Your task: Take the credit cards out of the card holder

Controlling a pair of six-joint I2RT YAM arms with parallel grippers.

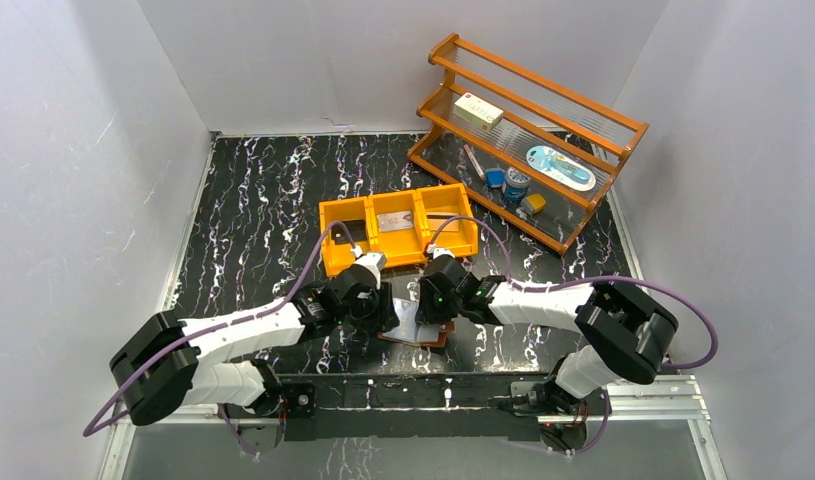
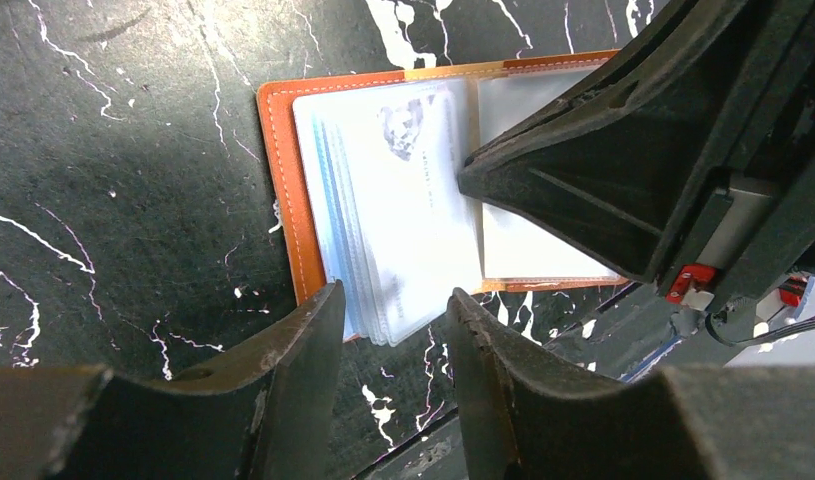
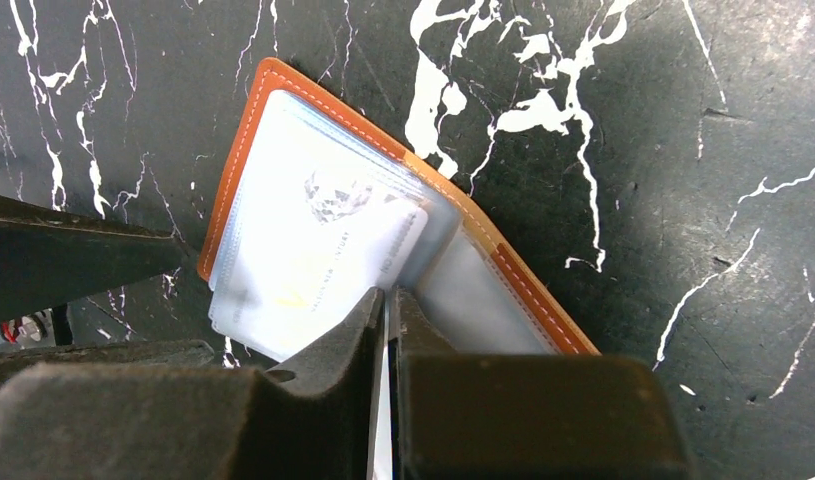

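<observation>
The brown card holder [image 1: 415, 328] lies open on the black marble table between my two grippers. It shows in the left wrist view [image 2: 283, 190] and the right wrist view [image 3: 253, 110], with a stack of pale clear sleeves fanned out. A silvery-grey credit card [image 3: 328, 250] with faint print sits inside the top sleeve [image 2: 403, 180]. My right gripper [image 3: 391, 300] is shut on a thin pale sheet standing upright at the fold; I cannot tell whether it is a sleeve or a card. My left gripper [image 2: 395, 305] is open and empty, just over the near corner of the sleeves.
An orange three-compartment bin [image 1: 333, 215] stands just behind the card holder, with a grey card [image 1: 395, 224] in its middle compartment and dark pieces in the others. An orange wooden rack [image 1: 528, 130] with small items stands at the back right. White walls enclose the table.
</observation>
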